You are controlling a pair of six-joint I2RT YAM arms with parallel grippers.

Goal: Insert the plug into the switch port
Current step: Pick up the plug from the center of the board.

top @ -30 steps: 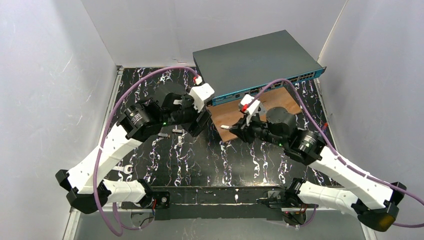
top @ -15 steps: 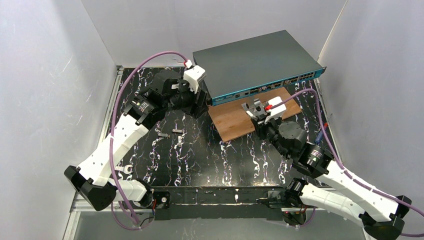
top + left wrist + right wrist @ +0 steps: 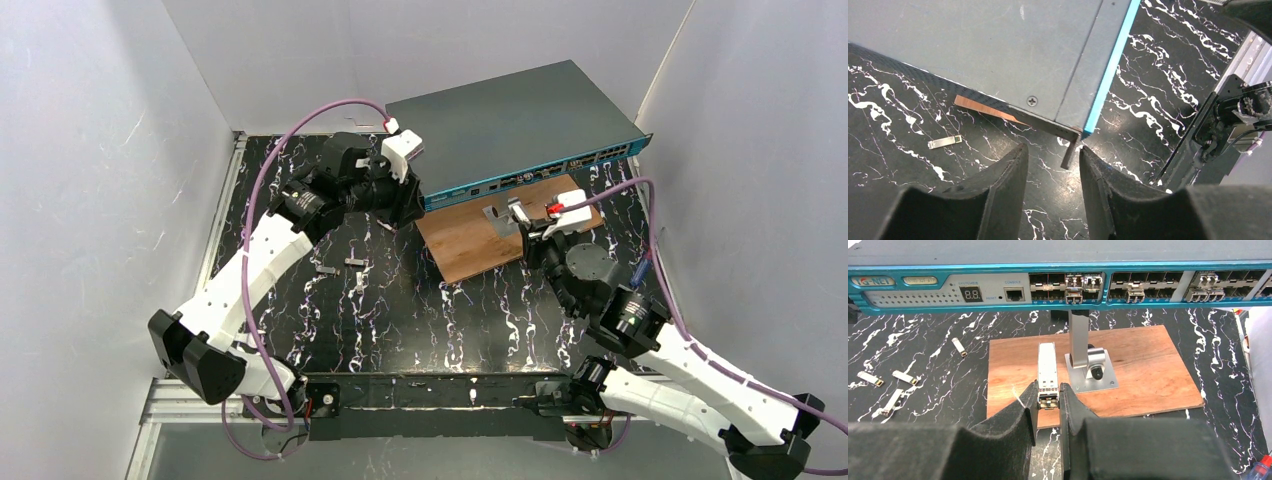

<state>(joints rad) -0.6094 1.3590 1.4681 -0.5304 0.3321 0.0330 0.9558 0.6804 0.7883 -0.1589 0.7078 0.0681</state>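
The switch (image 3: pixel 510 115) is a wide dark grey box at the back, raised above a brown board. Its teal front strip (image 3: pixel 1058 266) with rows of sockets faces my right gripper (image 3: pixel 1048 390). That gripper is shut on the plug (image 3: pixel 1047 365), a small silver module pointing at the sockets from above the board, well short of them. My left gripper (image 3: pixel 1050 150) is open at the switch's (image 3: pixel 973 45) left front corner. The corner's metal mounting ear (image 3: pixel 1069 152) shows in the gap between its fingers, close to the right one. In the top view the left gripper (image 3: pixel 408 205) sits beside that corner.
The brown wooden board (image 3: pixel 1148 370) carries a silver bracket post (image 3: pixel 1079 340) just right of the plug. Several loose silver modules (image 3: pixel 870 378) lie on the black marbled table, one (image 3: pixel 944 143) near the left gripper. White walls close in both sides. Purple cables trail from both wrists.
My left gripper has moved back to the switch's left front corner and its jaws have narrowed. My right arm has swung round to face the switch front, still holding the plug.
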